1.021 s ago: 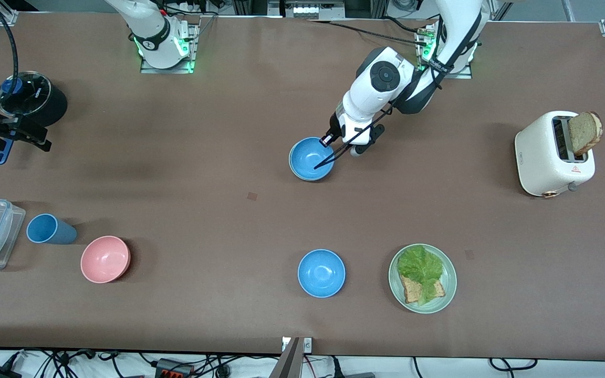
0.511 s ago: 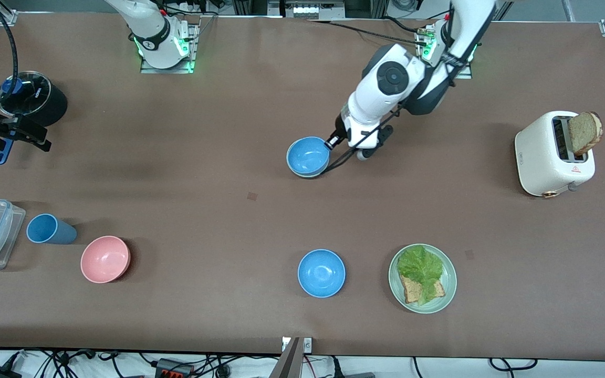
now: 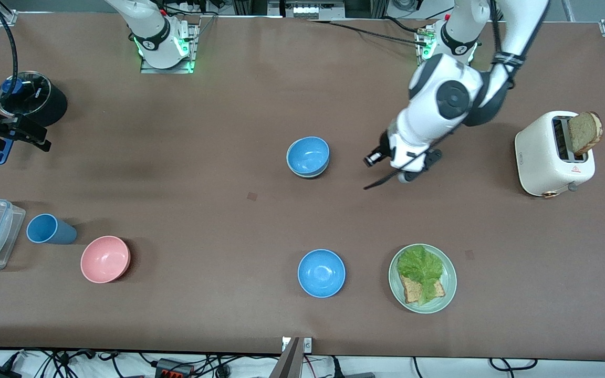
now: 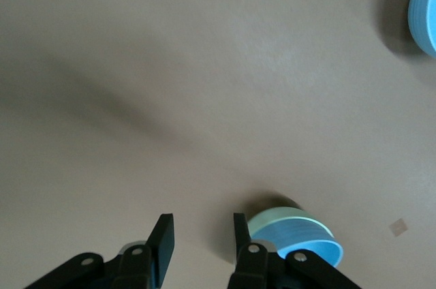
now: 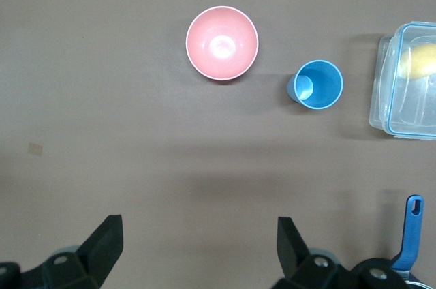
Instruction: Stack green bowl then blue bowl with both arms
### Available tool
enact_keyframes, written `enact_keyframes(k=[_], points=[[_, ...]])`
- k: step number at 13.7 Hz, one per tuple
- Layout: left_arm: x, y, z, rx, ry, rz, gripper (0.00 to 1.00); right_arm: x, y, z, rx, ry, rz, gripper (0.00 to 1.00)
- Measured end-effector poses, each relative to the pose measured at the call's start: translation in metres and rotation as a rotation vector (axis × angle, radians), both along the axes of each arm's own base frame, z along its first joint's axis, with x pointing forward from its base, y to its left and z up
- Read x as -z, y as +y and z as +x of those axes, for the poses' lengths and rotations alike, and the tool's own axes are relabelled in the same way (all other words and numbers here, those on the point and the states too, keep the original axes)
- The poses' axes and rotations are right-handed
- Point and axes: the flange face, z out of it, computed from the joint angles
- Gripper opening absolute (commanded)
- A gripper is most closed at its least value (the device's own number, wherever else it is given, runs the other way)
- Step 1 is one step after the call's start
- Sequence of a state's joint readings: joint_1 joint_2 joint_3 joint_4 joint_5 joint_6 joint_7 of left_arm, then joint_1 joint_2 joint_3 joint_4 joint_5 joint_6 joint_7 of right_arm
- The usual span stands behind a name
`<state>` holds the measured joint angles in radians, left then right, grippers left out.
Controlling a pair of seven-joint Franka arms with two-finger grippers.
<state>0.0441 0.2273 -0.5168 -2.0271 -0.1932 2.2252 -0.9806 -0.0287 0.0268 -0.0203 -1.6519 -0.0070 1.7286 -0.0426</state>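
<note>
You have the stack built: the round sky-blue bowl (image 3: 308, 154) sits nested in the small pale mint-green bowl (image 4: 281, 219), whose rim shows just under it in the left wrist view. The pair stands mid-table, farther from the front camera than the second, loose sky-blue bowl (image 3: 321, 273). Both stacked bowls stand upright, mouths up; being round, they have no long axis to speak of.

Your left gripper (image 3: 375, 172) hangs over bare table (image 3: 229, 105) beside the stack, toward the left arm's end, fingers parted and holding nothing. Your right gripper (image 5: 197, 241) waits spread wide and empty at the right arm's end. By my reckoning, little is left beyond parking the arms.
</note>
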Motion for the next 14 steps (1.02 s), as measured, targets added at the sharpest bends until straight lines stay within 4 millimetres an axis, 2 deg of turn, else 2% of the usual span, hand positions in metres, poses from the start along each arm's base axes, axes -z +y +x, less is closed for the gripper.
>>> enact_keyframes(k=[2,6,8,10,14], points=[[-0.012,0.032,0.017,0.079,0.009,-0.006,0.44,0.000,0.000,0.000,0.000,0.000,0.000,1.00],[-0.037,0.128,0.050,0.224,0.021,-0.038,0.44,-0.001,0.000,0.000,0.000,-0.001,0.000,1.00],[-0.049,0.167,0.059,0.297,0.017,-0.030,0.47,-0.001,0.000,0.000,0.000,-0.002,0.000,1.00],[-0.069,0.191,0.066,0.356,0.014,-0.014,0.50,-0.001,0.000,0.000,-0.001,-0.002,0.000,1.00],[-0.106,0.224,0.078,0.487,-0.052,0.104,0.51,-0.001,0.000,0.000,-0.001,-0.002,0.000,1.00]])
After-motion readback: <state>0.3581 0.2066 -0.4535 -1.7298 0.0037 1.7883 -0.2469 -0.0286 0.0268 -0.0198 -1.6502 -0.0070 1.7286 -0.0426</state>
